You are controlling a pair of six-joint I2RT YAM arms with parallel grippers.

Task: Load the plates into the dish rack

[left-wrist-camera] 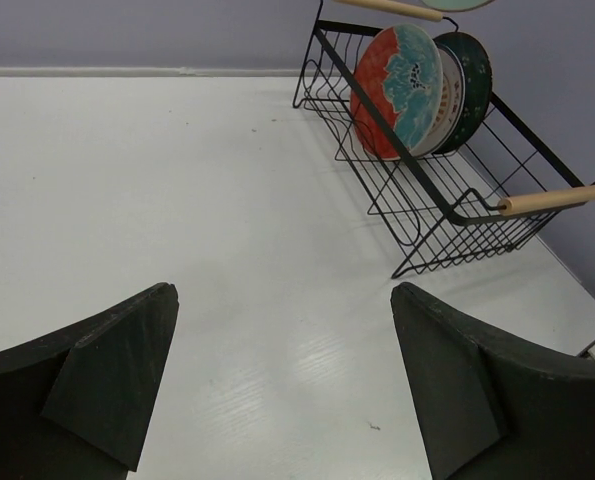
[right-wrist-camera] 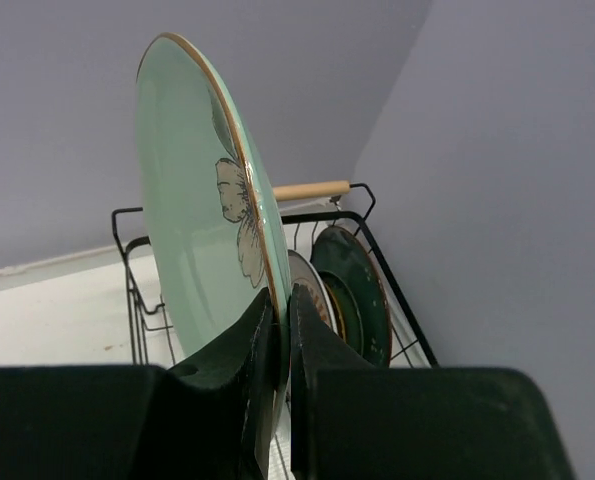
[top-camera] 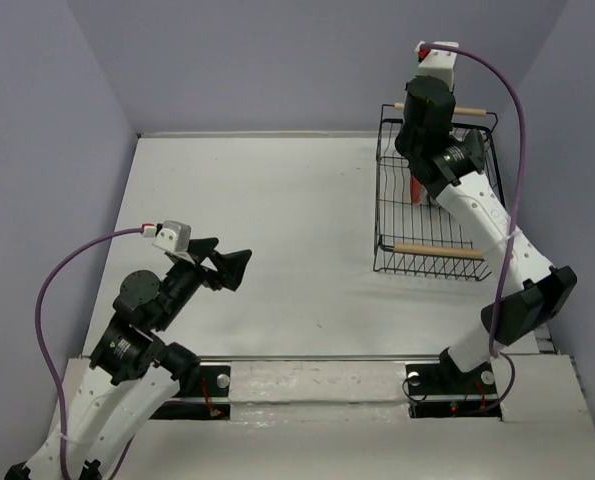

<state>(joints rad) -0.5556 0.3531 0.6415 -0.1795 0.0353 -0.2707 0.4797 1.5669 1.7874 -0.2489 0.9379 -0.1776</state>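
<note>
Mint plate (right-wrist-camera: 192, 200) in closed end effector (right-wrist-camera: 283, 302)

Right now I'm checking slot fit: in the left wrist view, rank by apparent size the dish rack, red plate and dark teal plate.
1. dish rack
2. red plate
3. dark teal plate: farther and partly hidden, so unsure.

Mint plate (right-wrist-camera: 187, 220), gold-rimmed, maybe cream flower.

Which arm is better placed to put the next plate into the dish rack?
Right. The right gripper is shut on the pale mint plate, upright above the dish rack. The left gripper is open, empty, far from the rack.
</note>
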